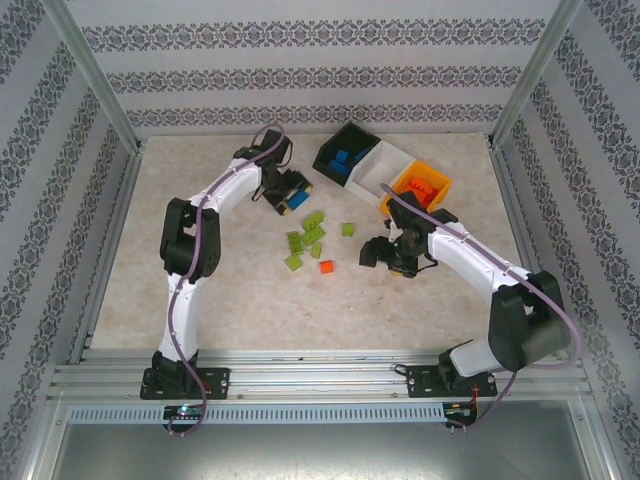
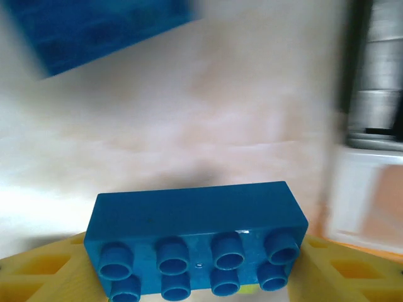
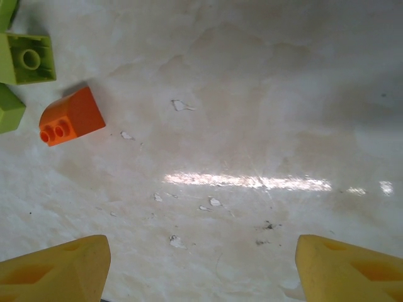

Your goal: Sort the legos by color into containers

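Note:
My left gripper point(image 1: 290, 192) is shut on a blue lego point(image 2: 198, 242), held studs toward the wrist camera between yellow fingers point(image 2: 38, 270), left of the black bin point(image 1: 345, 150). A second blue lego point(image 2: 94, 31) lies blurred beyond it. The black bin holds blue legos, the white bin point(image 1: 392, 165) sits beside it, and the orange-yellow bin point(image 1: 437, 184) holds orange ones. Several lime green legos point(image 1: 305, 240) cluster mid-table. One orange lego point(image 1: 326, 268) point(image 3: 70, 117) lies beside them. My right gripper point(image 1: 385, 252) point(image 3: 201, 277) stands open over bare table, right of the orange lego.
Aluminium frame rails point(image 1: 100, 280) border the beige table on all sides. A lone green lego point(image 1: 347, 229) lies between the cluster and the bins. Three green legos point(image 3: 28, 60) sit at the left edge of the right wrist view.

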Robot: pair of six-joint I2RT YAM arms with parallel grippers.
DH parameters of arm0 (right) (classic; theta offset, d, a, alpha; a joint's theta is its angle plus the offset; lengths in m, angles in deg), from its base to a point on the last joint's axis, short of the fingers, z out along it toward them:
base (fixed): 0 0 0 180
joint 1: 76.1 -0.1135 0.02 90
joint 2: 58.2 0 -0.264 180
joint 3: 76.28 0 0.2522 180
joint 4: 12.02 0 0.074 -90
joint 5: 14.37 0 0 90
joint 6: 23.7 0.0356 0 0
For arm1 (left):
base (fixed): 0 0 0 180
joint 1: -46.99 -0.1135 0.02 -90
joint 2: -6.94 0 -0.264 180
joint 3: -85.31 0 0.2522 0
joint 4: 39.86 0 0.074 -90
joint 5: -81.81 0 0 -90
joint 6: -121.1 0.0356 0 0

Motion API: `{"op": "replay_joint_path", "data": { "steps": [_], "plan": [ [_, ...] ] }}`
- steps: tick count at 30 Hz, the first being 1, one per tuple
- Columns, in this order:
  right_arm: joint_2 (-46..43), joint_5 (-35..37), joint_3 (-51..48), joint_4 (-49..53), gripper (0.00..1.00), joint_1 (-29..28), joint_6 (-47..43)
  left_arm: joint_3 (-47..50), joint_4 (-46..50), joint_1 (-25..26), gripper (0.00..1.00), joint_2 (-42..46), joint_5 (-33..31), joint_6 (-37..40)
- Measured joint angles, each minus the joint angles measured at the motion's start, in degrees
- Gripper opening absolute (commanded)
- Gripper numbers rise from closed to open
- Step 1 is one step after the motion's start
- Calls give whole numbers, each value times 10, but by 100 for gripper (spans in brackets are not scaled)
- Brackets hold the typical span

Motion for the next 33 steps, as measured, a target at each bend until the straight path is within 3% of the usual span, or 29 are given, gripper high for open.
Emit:
{"op": "replay_joint_path", "data": {
  "steps": [12,17,22,24,33],
  "plan": [
    [-93,9,-6,54,78,52,-7,-137,-304,2,67,-155,95,-101],
    [-102,12,-10,70,78,65,-8,-248,-349,6,72,-242,107,-137],
    [-103,12,-10,74,78,74,-9,-289,-383,14,87,-269,108,-168],
    [-103,12,-10,74,78,74,-11,-291,-394,16,100,-272,107,-177],
    [-104,11,-15,74,78,74,-13,-291,-405,19,100,-272,111,-188]
  ]
}}
